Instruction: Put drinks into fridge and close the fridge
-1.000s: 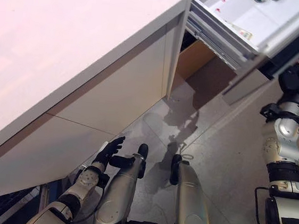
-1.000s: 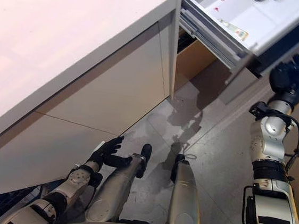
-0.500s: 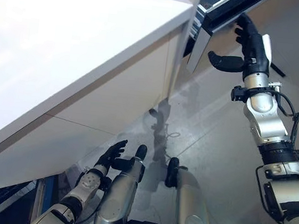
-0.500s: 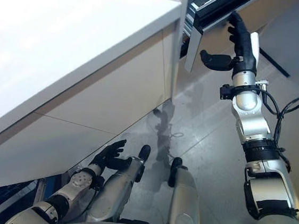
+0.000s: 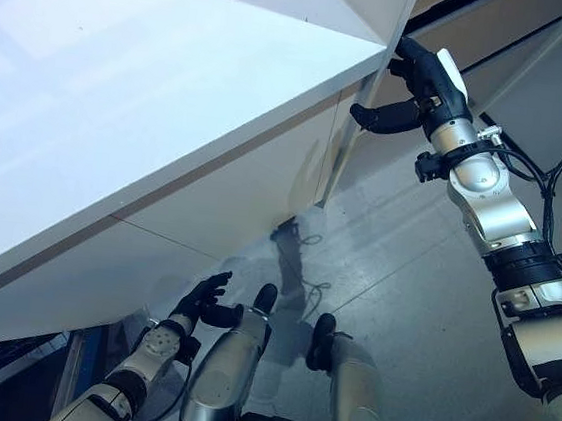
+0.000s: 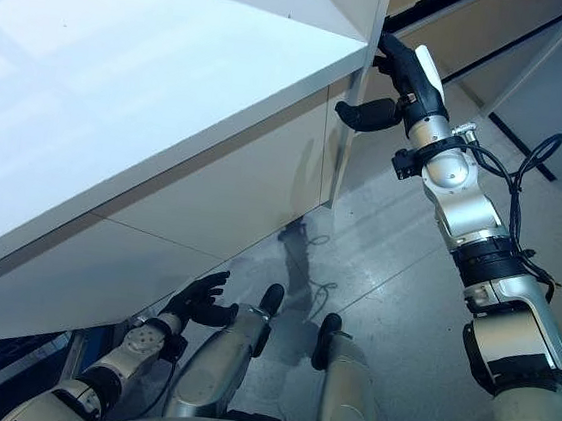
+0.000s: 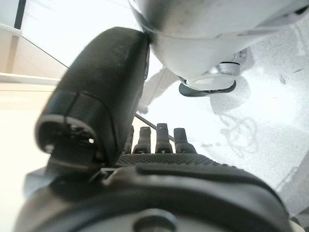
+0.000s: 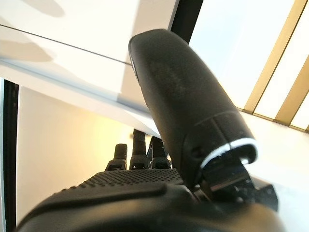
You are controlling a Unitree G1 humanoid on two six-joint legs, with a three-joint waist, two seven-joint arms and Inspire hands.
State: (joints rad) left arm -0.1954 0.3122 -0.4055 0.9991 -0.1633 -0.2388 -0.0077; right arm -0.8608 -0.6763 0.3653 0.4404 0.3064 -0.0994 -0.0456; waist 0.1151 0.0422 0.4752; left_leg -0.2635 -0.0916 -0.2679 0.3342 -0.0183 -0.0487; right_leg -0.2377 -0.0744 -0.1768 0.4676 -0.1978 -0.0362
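Note:
No drink shows in any view. My right hand (image 5: pixel 422 83) is raised at the far right corner of the white counter (image 5: pixel 151 106), open, fingers straight and thumb spread. It lies against the tan fridge front (image 5: pixel 481 30), which sits flush behind a dark gap. In the right wrist view its straight fingers (image 8: pixel 137 150) point at a white edge and a cream panel. My left hand (image 5: pixel 201 305) hangs low beside the counter's base, open and empty; its fingers (image 7: pixel 161 137) are relaxed over the floor.
The white counter's long side panel (image 5: pixel 232 195) runs along my left down to the grey tiled floor (image 5: pixel 404 284). More tan cabinet fronts with dark seams (image 5: pixel 541 37) stand at the upper right.
The open fridge drawer with its white inside has slid shut and no longer shows. My right hand has followed it up and left to the counter's corner. The camera has shifted; the left hand stayed low.

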